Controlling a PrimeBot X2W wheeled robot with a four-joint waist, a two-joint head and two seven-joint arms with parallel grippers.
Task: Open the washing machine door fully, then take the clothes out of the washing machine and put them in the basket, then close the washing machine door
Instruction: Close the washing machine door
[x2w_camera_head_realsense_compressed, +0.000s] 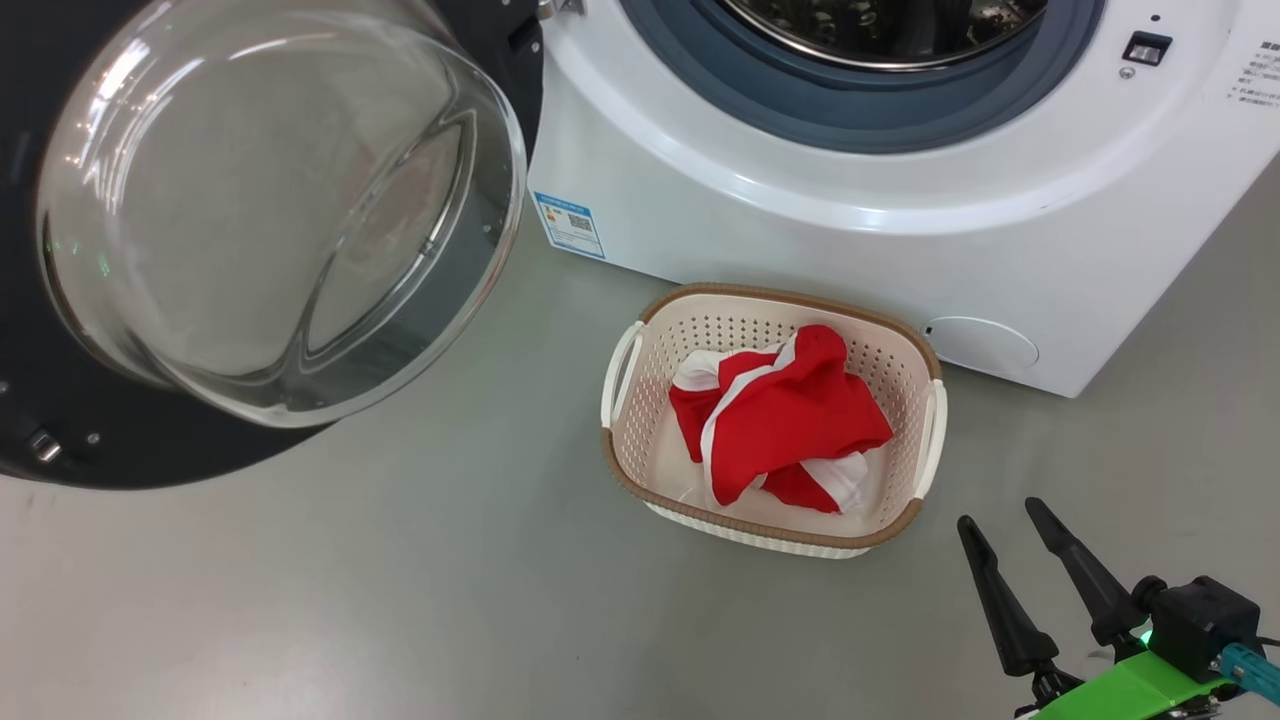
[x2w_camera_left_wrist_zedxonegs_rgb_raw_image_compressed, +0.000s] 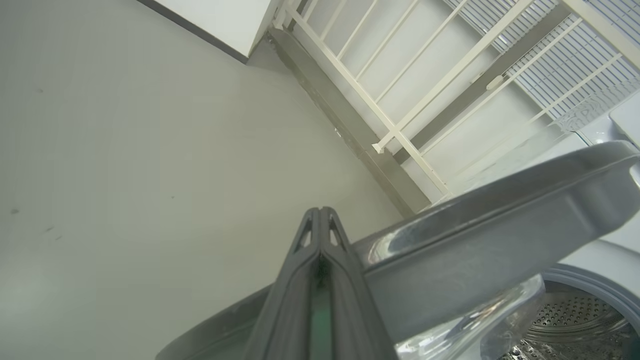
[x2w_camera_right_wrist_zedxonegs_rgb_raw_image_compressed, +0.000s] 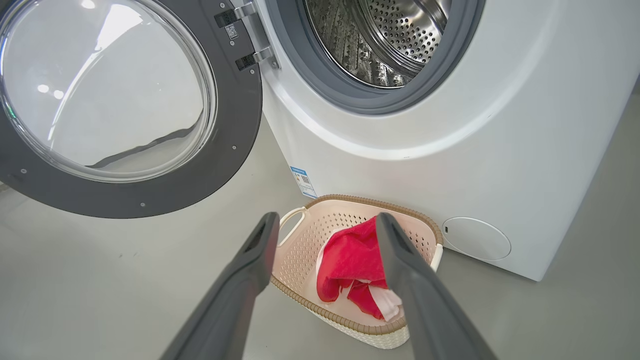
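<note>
The red and white clothes lie in the cream basket on the floor before the white washing machine. Its drum shows bare steel. The washing machine door hangs wide open at the left, glass bowl bulging outward. My right gripper stands open and empty at the lower right, just right of the basket; in the right wrist view its fingers frame the clothes and basket. My left gripper is shut and empty, close against the door's rim.
Grey floor spreads in front and to the left of the basket. A round white flap sits low on the machine's front. A blue label marks its lower left corner. A cream railing stands along the wall behind the door.
</note>
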